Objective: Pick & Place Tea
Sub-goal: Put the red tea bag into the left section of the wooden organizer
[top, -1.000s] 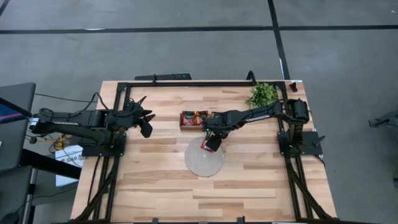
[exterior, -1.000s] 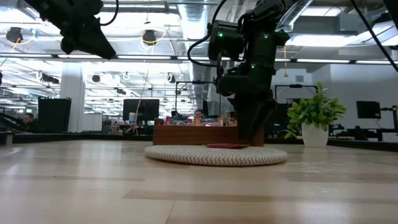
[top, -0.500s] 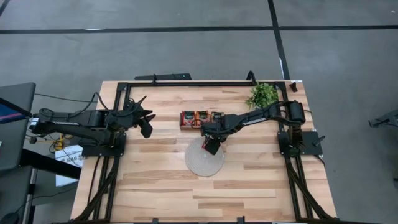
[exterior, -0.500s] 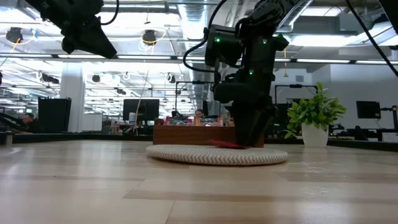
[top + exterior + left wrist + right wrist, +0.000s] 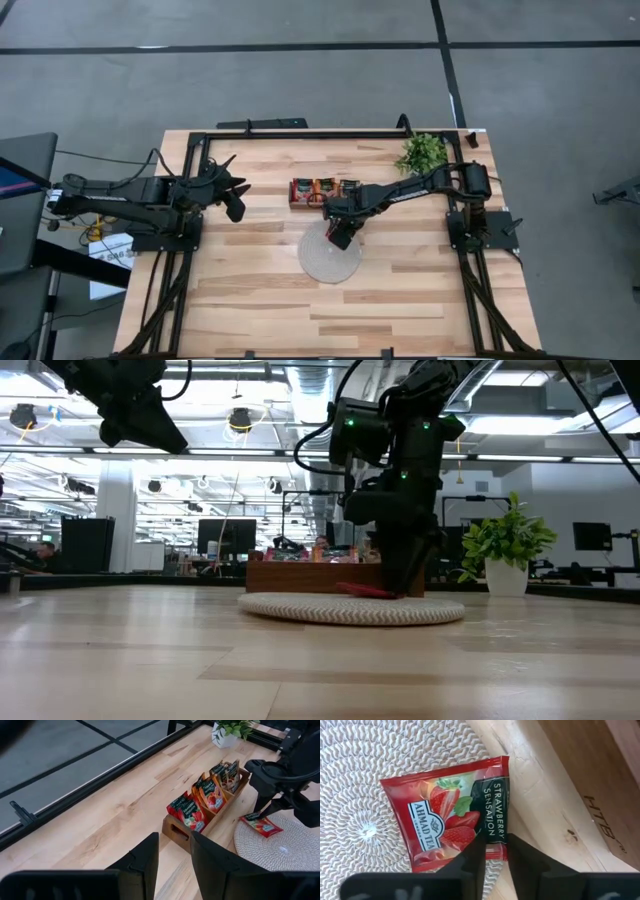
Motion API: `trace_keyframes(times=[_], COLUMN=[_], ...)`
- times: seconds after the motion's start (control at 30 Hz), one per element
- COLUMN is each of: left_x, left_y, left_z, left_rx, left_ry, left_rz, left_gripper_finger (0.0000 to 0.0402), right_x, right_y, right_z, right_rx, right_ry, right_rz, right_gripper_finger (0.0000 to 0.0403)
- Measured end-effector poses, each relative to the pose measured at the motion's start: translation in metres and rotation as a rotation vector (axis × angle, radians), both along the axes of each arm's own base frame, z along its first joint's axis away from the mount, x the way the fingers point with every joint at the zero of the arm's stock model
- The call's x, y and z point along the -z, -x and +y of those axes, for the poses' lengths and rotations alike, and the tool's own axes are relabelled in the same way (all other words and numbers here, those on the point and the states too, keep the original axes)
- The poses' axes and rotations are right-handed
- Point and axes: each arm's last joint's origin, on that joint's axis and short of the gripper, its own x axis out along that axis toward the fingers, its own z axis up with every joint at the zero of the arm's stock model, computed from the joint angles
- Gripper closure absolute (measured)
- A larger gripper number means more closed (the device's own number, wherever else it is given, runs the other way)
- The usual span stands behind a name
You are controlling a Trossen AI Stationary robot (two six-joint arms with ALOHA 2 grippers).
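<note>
Right claw (image 5: 492, 851) pinches the red strawberry tea sachet (image 5: 451, 815) on the round woven mat (image 5: 329, 257), beside the wooden tray (image 5: 200, 822). Probably needs lifting next.

An open-plan office or lab: monitors (image 5: 222, 538) in rows behind the wooden table (image 5: 260, 290), exposed ceiling ducts (image 5: 300, 380), strip lights, grey concrete floor (image 5: 250, 90) around the rig.
</note>
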Motion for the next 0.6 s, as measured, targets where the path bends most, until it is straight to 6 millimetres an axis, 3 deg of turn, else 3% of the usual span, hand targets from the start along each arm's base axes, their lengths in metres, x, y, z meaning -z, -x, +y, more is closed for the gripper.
trace_keyframes(times=[0.33, 0.6], left_x=[0.0, -0.003], left_y=[0.0, -0.002], left_z=[0.0, 0.0], left_rx=[0.0, 0.008], left_ry=[0.001, 0.011], left_rz=[-0.004, -0.04], left_gripper_finger=[0.0298, 0.0298], right_x=[-0.011, -0.028], right_y=[0.003, 0.007], right_z=[0.001, 0.002], right_rx=[-0.015, -0.022], right_ry=[0.003, 0.007], right_rz=[-0.022, -0.06], right_gripper_finger=[0.0398, 0.0401])
